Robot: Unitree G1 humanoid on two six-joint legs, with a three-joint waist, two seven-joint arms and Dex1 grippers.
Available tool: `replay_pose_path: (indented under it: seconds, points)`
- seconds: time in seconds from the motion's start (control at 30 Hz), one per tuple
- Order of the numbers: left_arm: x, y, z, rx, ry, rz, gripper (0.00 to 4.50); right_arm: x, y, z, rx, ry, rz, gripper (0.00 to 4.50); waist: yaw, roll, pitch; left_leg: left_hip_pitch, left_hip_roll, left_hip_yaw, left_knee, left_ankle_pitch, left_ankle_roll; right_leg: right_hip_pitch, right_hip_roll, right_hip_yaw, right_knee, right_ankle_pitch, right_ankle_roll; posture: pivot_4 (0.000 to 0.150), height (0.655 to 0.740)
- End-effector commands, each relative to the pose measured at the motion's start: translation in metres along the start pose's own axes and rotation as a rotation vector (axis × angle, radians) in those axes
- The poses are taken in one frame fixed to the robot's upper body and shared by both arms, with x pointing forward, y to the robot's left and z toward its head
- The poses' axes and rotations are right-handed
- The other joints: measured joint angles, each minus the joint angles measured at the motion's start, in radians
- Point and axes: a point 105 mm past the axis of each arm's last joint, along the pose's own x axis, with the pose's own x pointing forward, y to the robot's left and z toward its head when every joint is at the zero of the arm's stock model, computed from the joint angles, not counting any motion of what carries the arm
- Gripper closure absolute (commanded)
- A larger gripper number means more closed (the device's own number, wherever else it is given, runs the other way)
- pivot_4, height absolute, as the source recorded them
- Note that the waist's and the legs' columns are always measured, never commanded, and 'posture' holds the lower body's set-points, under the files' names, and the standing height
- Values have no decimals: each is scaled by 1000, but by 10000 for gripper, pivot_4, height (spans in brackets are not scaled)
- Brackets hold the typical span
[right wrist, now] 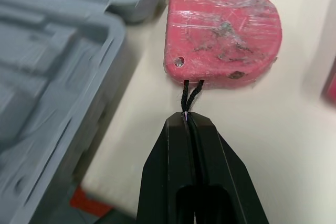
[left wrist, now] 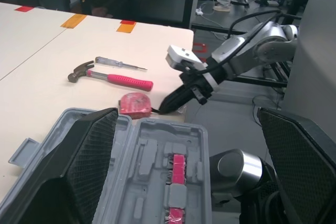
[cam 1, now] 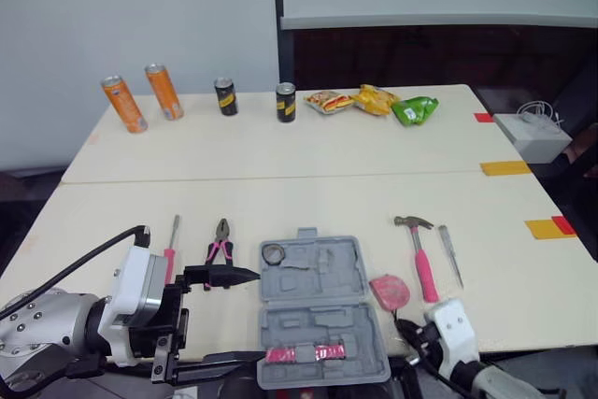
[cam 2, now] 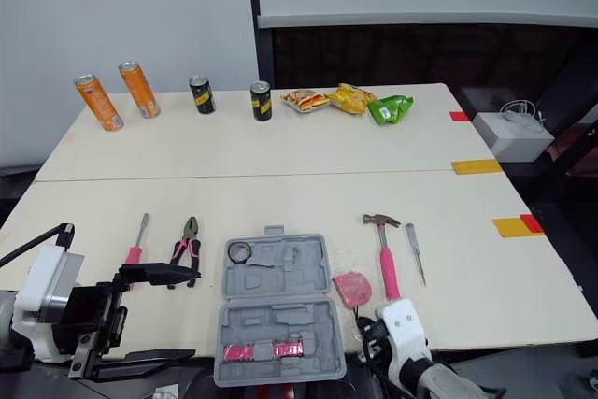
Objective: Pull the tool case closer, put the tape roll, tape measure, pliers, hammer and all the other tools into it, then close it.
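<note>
An open grey tool case (cam 1: pixel 322 310) lies near the front edge of the bench (cam 1: pixel 280 193), its two halves one behind the other. A tape roll (cam 1: pixel 273 252) sits in the far half's left corner and pink bits (cam 1: pixel 306 353) in the near half. The right end effector (right wrist: pixel 187 121) is pinched tight on the black cord of the pink tape measure (right wrist: pixel 220 30), which lies on the bench just right of the case. The left end effector (cam 1: pixel 257 317) is spread wide at the case's left side. The hammer (cam 1: pixel 422 254) points its head away from the robot, as do the pliers (cam 1: pixel 220 242). The screwdriver (cam 1: pixel 171 248) is partly hidden.
</note>
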Motion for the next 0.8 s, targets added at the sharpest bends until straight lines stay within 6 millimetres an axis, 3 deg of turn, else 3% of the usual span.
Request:
replay_pose_path:
  seconds: [0.03, 0.17, 0.4, 0.43, 0.6, 0.8]
  points:
    - [0, 0, 4, 29, -7, -2, 0, -6, 7, 13, -17, -62, 32, 44620, 0, -1, -1, 0, 0, 0, 0, 0, 0, 0, 0, 0, 0, 0, 0, 1500, 7400]
    - [-1, 1, 4, 28, -8, -5, 0, -9, 7, 4, -20, -42, 36, 44620, 1, -2, -1, 0, 0, 0, 0, 0, 0, 0, 0, 0, 0, 0, 0, 1500, 7400]
    - [-1, 1, 3, 25, -9, -10, 0, -11, -1, 5, -52, -52, 70, 44620, 0, -3, -2, 0, 0, 0, 0, 0, 0, 0, 0, 0, 0, 0, 0, 1500, 7400]
    - [-1, 1, 3, 24, -9, -11, 0, -15, -1, 8, -86, -51, 122, 39177, 0, -3, -2, 0, 0, 0, 0, 0, 0, 0, 0, 0, 0, 0, 0, 1500, 7400]
    - [1, 2, 4, 17, -13, -15, 0, -32, -15, 29, -211, -59, 285, 23107, 1, -4, -3, 0, -1, 0, 1, 0, 0, 1, 0, 0, 0, 0, 0, 1500, 7400]
    - [3, 5, 3, 9, -22, -2, 0, -40, -31, 74, -449, -27, 471, 3105, -1, -4, -3, 0, 0, -2, 8, 0, 1, 2, 0, 0, 4, 1, -1, 1500, 7400]
